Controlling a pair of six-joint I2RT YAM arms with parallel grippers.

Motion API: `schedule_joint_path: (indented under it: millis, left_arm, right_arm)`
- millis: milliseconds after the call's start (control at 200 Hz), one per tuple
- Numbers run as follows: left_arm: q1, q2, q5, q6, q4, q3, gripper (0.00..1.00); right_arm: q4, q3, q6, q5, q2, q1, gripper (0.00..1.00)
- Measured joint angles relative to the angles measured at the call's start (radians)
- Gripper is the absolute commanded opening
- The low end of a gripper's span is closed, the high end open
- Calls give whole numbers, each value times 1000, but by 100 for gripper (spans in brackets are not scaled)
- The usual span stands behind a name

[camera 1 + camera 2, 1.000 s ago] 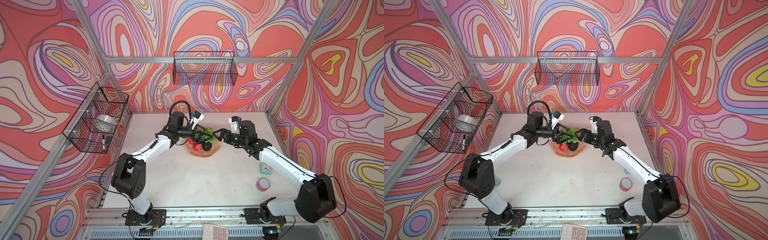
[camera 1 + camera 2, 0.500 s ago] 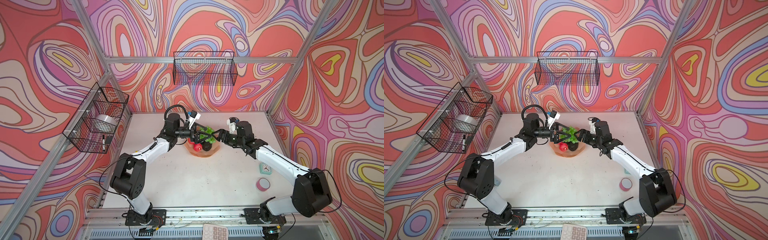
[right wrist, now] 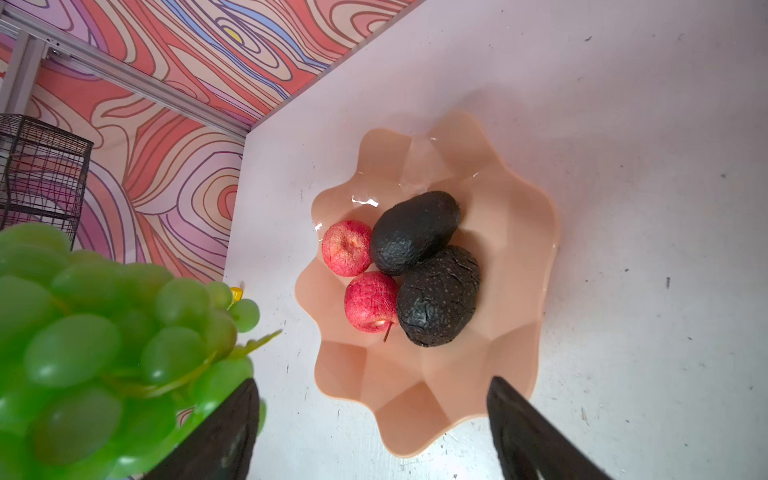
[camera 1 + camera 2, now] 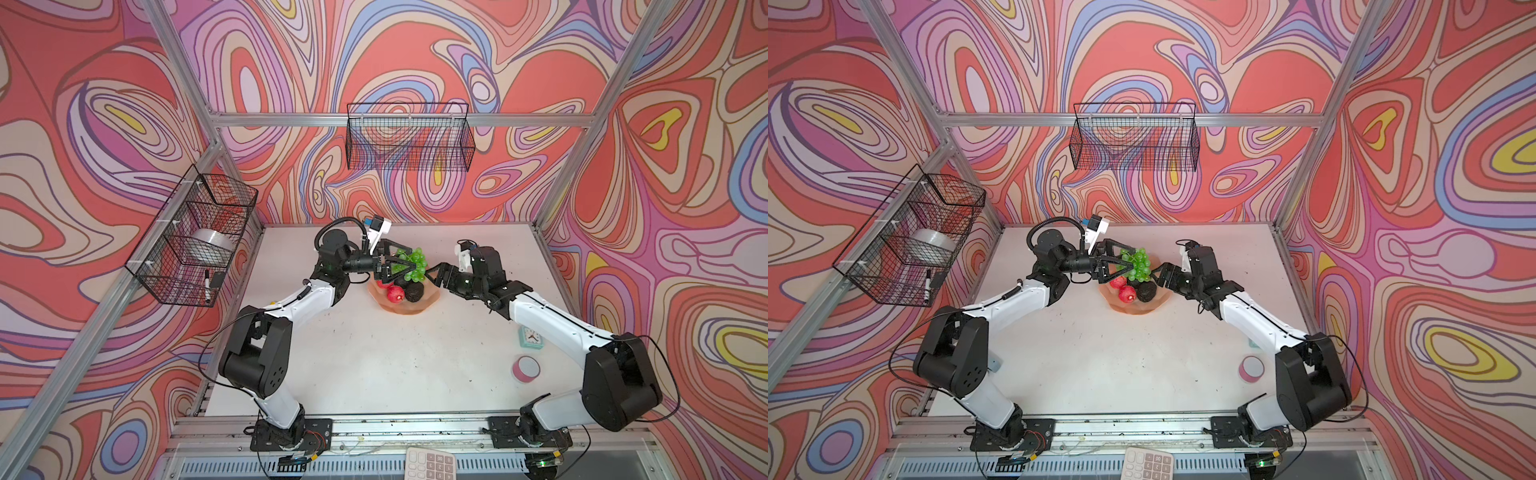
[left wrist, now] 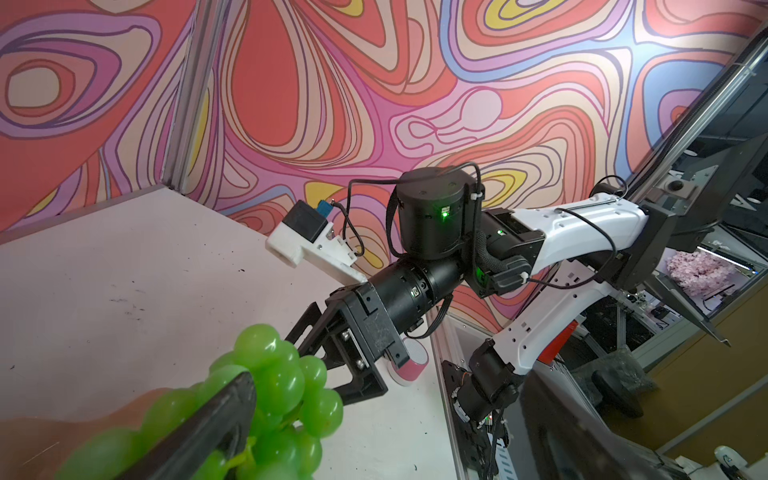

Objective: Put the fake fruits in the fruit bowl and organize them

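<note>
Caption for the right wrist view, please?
Two apples, two avocados in the pink bowl; grapes in the foreground.

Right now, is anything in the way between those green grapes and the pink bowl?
Nothing visible does. The grapes hang from the left gripper, raised beside the bowl, with only air between. Two apples and two avocados sit in the bowl's middle, leaving bare room around them. The right gripper, jaws open, is alongside, not underneath.
</note>
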Motion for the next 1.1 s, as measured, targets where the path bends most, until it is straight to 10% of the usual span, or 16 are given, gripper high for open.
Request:
schedule_joint_path:
  millis: [456,741,1102]
  left_arm:
    - [-1,-146,-214,286,-284,-37,100]
    - [-108,-190,-566,754,-660,3,100]
    - [-131,121,-611,908,-1416,690,100]
  right_arm:
    - [17,-21,-26,-12,-86,0,89]
    - [-34,-5,-56,10,-131,0,92]
    - [-180,58,-97,74,-212,-32,93]
